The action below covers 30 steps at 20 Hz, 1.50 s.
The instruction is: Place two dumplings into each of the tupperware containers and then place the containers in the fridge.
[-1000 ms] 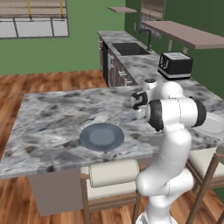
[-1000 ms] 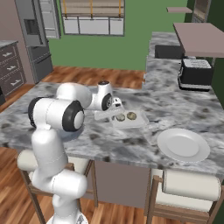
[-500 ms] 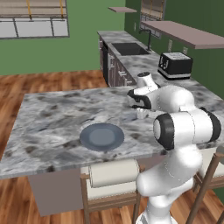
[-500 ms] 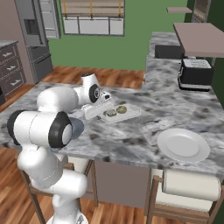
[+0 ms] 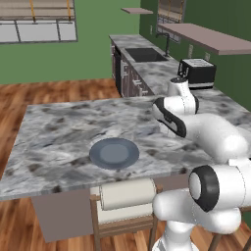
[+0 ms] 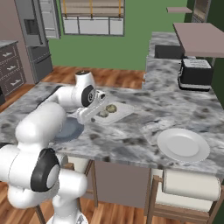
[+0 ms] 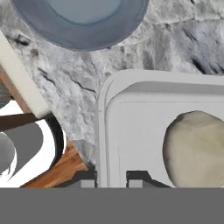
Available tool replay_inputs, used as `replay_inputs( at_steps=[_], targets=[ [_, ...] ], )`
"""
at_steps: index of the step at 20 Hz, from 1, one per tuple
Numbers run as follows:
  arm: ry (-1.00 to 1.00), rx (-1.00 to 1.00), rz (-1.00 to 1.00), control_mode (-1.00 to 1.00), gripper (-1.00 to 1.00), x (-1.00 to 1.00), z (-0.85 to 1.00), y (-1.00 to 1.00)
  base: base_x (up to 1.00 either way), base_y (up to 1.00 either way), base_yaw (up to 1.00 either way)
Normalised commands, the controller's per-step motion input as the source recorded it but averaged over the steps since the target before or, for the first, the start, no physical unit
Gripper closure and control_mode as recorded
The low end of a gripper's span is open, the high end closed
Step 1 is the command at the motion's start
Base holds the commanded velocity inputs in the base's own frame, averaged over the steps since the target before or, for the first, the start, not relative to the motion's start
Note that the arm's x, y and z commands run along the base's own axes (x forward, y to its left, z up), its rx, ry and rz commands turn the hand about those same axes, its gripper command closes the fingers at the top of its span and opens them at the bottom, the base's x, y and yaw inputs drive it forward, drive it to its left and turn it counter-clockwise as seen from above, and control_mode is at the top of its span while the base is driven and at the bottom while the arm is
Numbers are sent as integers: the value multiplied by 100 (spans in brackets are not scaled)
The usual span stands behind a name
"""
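While the arm reaches low over the island, gripper (image 7: 111,178) jaws pinch the translucent tupperware container's (image 7: 131,131) rim; two tan dumplings (image 6: 108,110) inside.

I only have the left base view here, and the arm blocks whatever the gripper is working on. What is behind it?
Observer: A tupperware container on the island, with two dumplings inside.
Operator: Is the gripper on it?
Observer: Yes, the gripper is shut on the container's rim; one finger sits inside the wall, the other outside.
Operator: Anything near it?
Observer: The blue-grey plate lies to the left of the container, apart from it.
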Motion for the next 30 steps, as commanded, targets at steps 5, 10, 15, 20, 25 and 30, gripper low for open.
replay_inputs(
  at_steps=[5,10,15,20,25,30],
  targets=[
    [0,3,30,-100,100,-55,38,22,0,0,0],
    [0,7,23,-100,100,-34,31,38,0,0,0],
    [0,1,18,-100,100,-43,57,14,0,0,0],
    [0,1,12,-100,100,-68,39,1,0,0,0],
    [0,0,0,-100,100,-79,20,23,0,0,0],
    [-3,1,0,-100,100,-16,15,14,0,0,0]
  ],
)
